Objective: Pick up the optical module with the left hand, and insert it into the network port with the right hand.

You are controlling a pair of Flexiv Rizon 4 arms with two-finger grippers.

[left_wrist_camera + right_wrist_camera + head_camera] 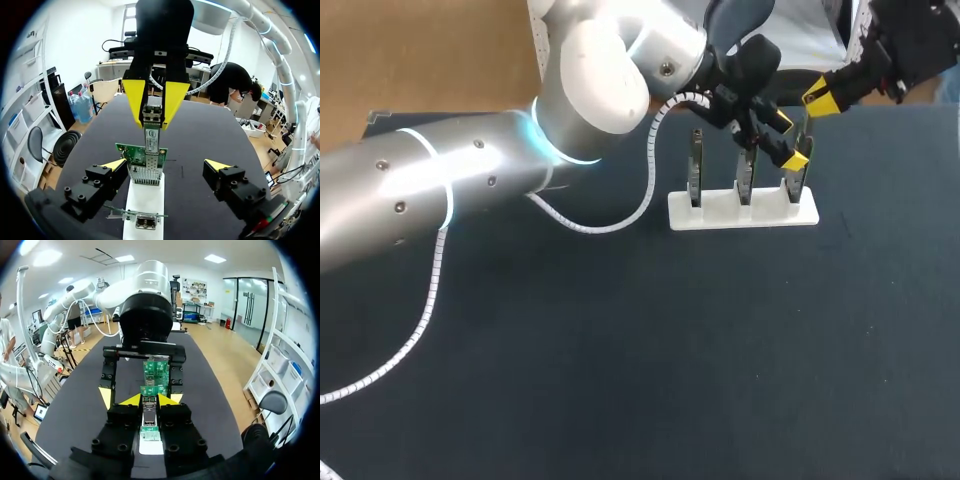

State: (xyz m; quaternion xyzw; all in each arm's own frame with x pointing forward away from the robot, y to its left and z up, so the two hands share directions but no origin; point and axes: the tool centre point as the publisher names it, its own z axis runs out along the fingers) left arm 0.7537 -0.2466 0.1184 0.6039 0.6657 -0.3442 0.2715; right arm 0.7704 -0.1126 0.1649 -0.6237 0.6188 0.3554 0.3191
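press the module (152, 137), pinched by the right gripper (152, 124), straight into the port (148, 162). hold the left gripper (166, 165) spread wide, clear.

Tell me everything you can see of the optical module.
The optical module is a slim metallic-looking bar with a white label. It stands upright, clamped from two sides by the right gripper. Its lower end meets the port on the green circuit board in the white rack; how deep is unclear. The open left gripper flanks the board, not touching the module.
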